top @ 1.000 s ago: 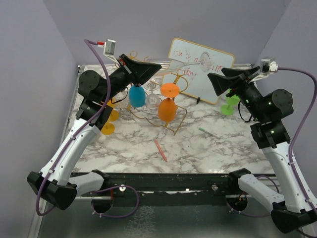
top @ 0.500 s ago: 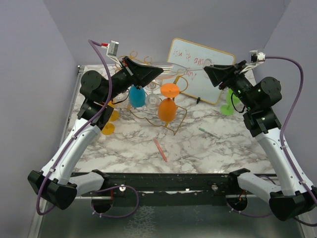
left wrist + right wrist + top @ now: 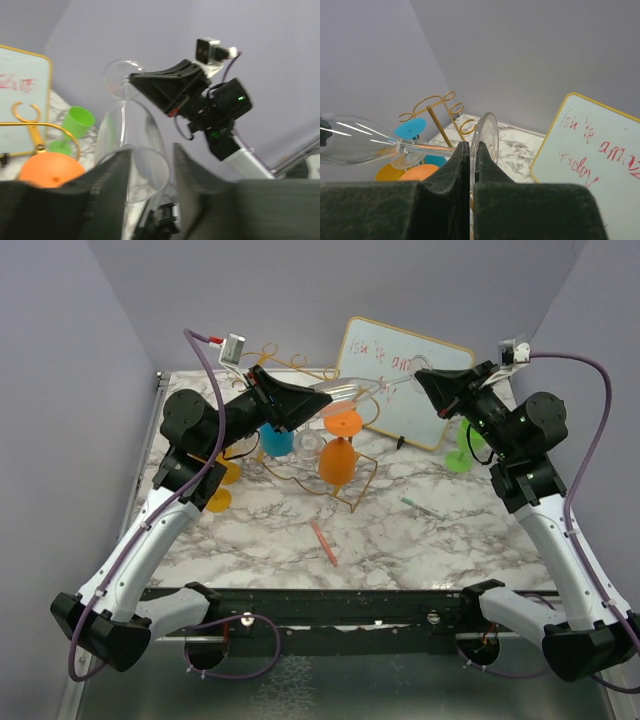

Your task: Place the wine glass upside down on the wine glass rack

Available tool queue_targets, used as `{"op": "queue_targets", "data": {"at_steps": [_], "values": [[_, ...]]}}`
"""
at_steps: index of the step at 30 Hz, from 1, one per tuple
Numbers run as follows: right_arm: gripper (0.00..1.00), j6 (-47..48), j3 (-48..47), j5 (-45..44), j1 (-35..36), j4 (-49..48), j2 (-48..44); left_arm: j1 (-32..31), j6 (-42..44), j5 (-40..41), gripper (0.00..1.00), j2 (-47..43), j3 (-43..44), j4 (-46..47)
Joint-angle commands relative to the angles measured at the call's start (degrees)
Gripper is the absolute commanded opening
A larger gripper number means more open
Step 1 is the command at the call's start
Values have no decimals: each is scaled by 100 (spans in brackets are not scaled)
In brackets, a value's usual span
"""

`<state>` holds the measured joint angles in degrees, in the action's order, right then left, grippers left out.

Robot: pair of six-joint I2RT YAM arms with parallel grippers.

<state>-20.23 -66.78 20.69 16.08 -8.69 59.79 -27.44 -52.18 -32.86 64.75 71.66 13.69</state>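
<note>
Clear wine glass [image 3: 360, 140]: bowl let go by left fingers [image 3: 110, 190], foot pinched by right fingers [image 3: 445, 200].

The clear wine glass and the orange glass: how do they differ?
The clear wine glass is transparent; the orange glass is solid orange. The clear wine glass lies sideways in the air, between the left pincer and the right pincer; the orange glass hangs upside down on the wine glass rack. Both are stemmed.
</note>
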Motion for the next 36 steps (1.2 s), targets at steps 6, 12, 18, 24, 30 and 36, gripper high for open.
{"op": "queue_targets", "data": {"at_steps": [6,12,18,24,30,36], "values": [[1,773,-138,881,15,-412,-298,55,1185,657,81,-779,253,-1788],[1,1049,-22,1962,7,-738,-321,55,2126,893,91,-1067,626,-2929],[1,879,2,3148,12,-1182,-199,55,2060,-211,96,-662,778,-2877],[1,684,115,3634,243,-1675,-79,55,1088,-1127,96,-29,700,-2163],[1,1055,14,3397,830,-1522,229,46,122,-1867,97,197,371,-927],[1,1689,-190,2859,1342,-1174,446,55,386,-1799,97,85,506,-1325]]}}
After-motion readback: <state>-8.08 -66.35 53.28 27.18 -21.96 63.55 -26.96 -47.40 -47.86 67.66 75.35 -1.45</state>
